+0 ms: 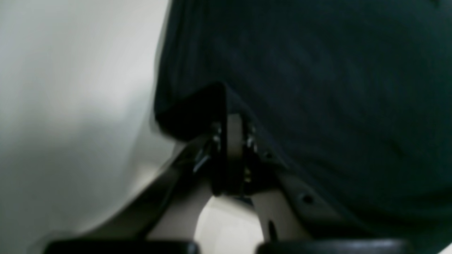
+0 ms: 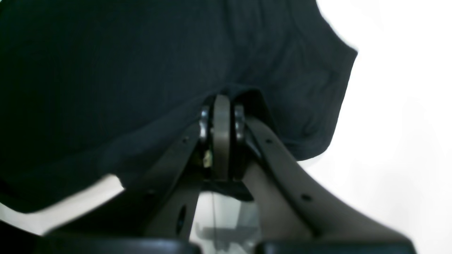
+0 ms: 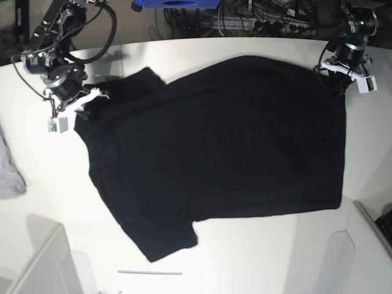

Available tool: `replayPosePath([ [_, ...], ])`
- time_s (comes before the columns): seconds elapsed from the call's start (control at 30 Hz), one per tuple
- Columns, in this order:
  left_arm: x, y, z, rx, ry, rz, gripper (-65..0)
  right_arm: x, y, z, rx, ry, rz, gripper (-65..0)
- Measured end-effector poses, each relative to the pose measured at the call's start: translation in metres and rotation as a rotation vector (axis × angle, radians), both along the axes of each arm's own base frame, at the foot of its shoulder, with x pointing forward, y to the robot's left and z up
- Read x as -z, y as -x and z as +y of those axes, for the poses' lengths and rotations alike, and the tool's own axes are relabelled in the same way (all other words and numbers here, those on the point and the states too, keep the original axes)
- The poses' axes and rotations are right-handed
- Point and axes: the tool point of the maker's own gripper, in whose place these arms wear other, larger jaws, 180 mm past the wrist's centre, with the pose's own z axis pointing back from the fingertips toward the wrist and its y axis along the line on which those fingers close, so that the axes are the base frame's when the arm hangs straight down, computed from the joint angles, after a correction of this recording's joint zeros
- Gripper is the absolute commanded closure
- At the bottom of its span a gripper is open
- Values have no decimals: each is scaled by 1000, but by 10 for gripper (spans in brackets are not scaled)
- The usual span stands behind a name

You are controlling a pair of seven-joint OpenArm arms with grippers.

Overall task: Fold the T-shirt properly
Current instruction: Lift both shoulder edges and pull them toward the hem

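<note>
The T-shirt [image 3: 220, 153] lies spread across the white surface [image 3: 257, 257], black and mostly flat, with one short sleeve pointing toward the near edge and the other bunched at the far left of the base view. The body runs across to the right of that view, where its hem forms a fairly straight edge.

The right gripper [image 2: 221, 102] is pinched tight on a fold of fabric at the shoulder and sleeve end, its jaws fully together with cloth draped over them. The left gripper [image 1: 233, 120] is likewise clamped closed on the shirt, at the far hem corner, with the dark cloth hanging past it.

The cloth looks light, thin and limp. It wrinkles around each grip and sags from it, so it will probably not hold any shape by itself and should follow whatever pulls it, trailing and dragging on the surface. It appears neither slippery nor fragile, though a thin pinch could slide out under a hard tug. Corners, hems and shoulder seams seem the best holds, since the doubled cloth there gives more bite, and two matched points keep an edge taut while it folds over
</note>
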Motion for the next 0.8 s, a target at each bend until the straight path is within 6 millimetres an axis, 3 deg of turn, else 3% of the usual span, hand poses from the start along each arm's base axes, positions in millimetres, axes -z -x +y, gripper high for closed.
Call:
replayPosePath([
  [0.43,-2,-20,8,5,-105,12,0,14,-32,-5,20,-7,26,0],
  [0.6,11,-20,8,-16,-76,32,0,23,-45,-9,28,4,55,0],
  [0.8,13,-23,9,-18,-73,35,0,20,-64,15,-58,37,43,0],
])
